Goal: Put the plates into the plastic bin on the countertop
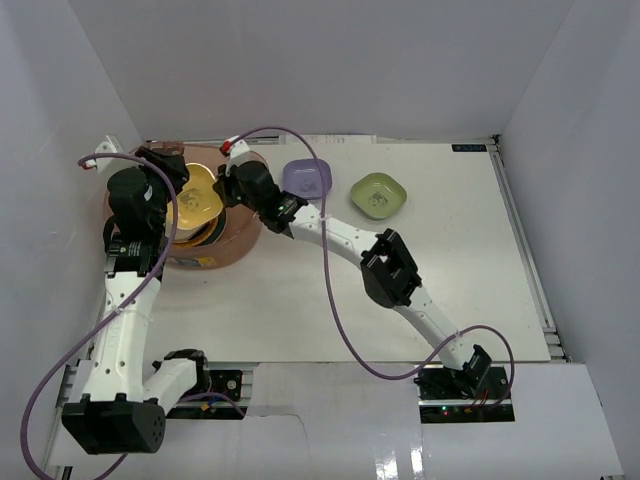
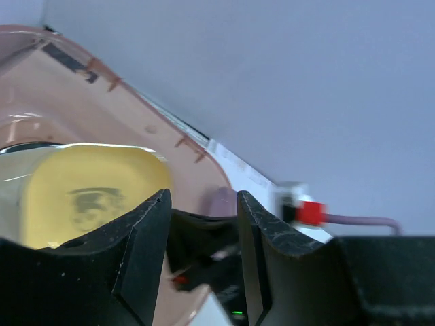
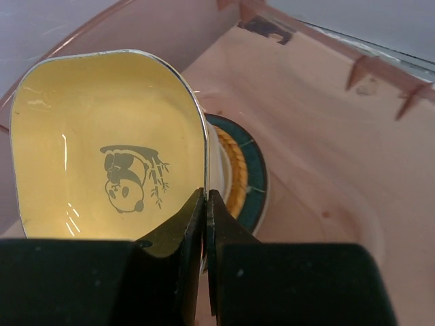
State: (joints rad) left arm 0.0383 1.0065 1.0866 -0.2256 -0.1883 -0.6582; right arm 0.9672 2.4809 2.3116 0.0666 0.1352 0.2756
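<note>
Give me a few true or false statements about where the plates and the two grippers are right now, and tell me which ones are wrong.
1. The right gripper is shut on the rim of the yellow plate. True.
2. The purple plate lies inside the bin. False: it sits on the table, just right of the bin.
3. The left gripper holds a plate. False: it is open with nothing in it.
4. The green plate is on the table, outside the bin. True.
5. The yellow plate has a panda drawn on it. True.
</note>
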